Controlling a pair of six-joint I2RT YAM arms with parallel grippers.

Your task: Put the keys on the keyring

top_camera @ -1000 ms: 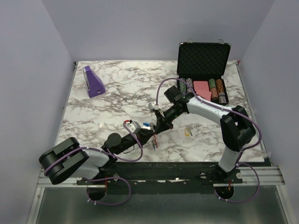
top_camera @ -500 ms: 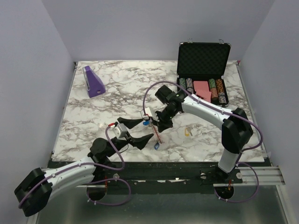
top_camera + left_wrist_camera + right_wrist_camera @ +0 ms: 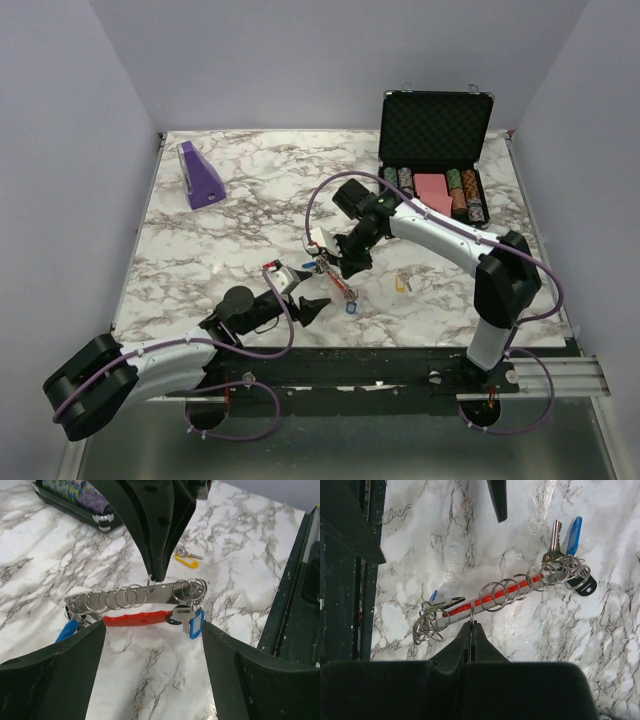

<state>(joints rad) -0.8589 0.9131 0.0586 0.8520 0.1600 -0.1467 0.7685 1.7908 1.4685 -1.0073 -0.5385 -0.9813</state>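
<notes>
The keyring (image 3: pixel 336 282) is a red-and-metal bar strung with several thin rings, held just above the marble. My right gripper (image 3: pixel 338 268) is shut on one ring near the bar's middle (image 3: pixel 471 611). Blue-headed keys hang at both ends (image 3: pixel 195 624) (image 3: pixel 67 629) (image 3: pixel 574 534), and a black-headed one (image 3: pixel 582 584) hangs beside one of them. A yellow-headed key (image 3: pixel 403 283) (image 3: pixel 185 559) lies loose on the table beyond. My left gripper (image 3: pixel 309 293) (image 3: pixel 152 647) stands open just short of the bar, holding nothing.
An open black case (image 3: pixel 435 150) with poker chips sits at the back right. A purple wedge (image 3: pixel 200 175) stands at the back left. The table's front edge and dark rail (image 3: pixel 295 605) run close beside my left gripper.
My left gripper opened wide, let go near the bar and pulled back left, then came back toward it. The right gripper shifted the keyring slightly right, still shut on its ring.
</notes>
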